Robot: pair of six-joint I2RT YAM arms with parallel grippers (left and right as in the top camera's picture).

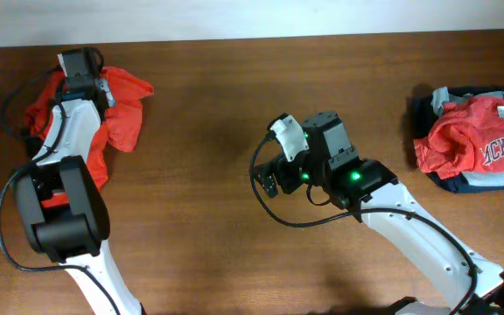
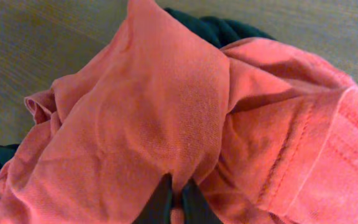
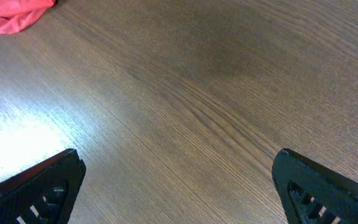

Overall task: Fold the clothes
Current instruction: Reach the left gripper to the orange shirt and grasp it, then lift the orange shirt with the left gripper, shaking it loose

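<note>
A crumpled orange-red garment (image 1: 122, 112) lies at the table's far left. My left gripper (image 1: 84, 87) is down on it. In the left wrist view the fingers (image 2: 176, 200) are shut, pinching a fold of this orange-red fabric (image 2: 154, 118). A dark garment (image 2: 219, 28) shows beneath it. My right gripper (image 1: 268, 179) hovers over bare wood at the table's middle. Its fingers (image 3: 179, 186) are wide open and empty. The edge of the orange-red garment (image 3: 14, 14) shows at the top left of the right wrist view.
At the far right lies a pile: an orange-red T-shirt with white lettering (image 1: 475, 140) on top of grey and dark garments (image 1: 451, 182). The wooden table (image 1: 208, 96) runs between the two heaps. The table's back edge is along the top.
</note>
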